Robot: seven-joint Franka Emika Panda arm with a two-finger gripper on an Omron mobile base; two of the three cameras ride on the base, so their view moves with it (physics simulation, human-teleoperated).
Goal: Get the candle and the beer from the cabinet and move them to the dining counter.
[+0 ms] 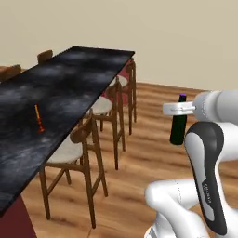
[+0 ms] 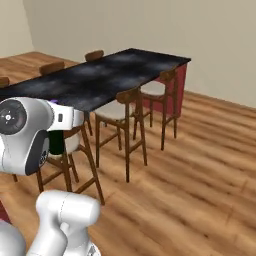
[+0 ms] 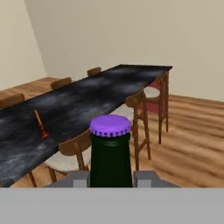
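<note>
The two-finger gripper (image 3: 111,177) is clamping the dark green glass beer bottle with a purple cap (image 1: 178,124) in the air beside the long black marble dining counter (image 1: 69,79), where the thin orange candle (image 1: 38,119) is already standing upright. The arm is best keeping the bottle vertical and clearing the wooden chairs (image 1: 88,139).

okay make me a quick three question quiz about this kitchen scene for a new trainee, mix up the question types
1. True or false: the candle is lying flat on the floor.
2. Multiple choice: what is the gripper shut on? A) a wooden chair B) the beer C) nothing
3. Short answer: what colour is the cap on the beer?

Key:
1. False. It stands upright on the dining counter.
2. B. The bottle sits between the fingertips in the hand view, and hangs over the floor beside the chairs in the left base view.
3. Purple.
</note>
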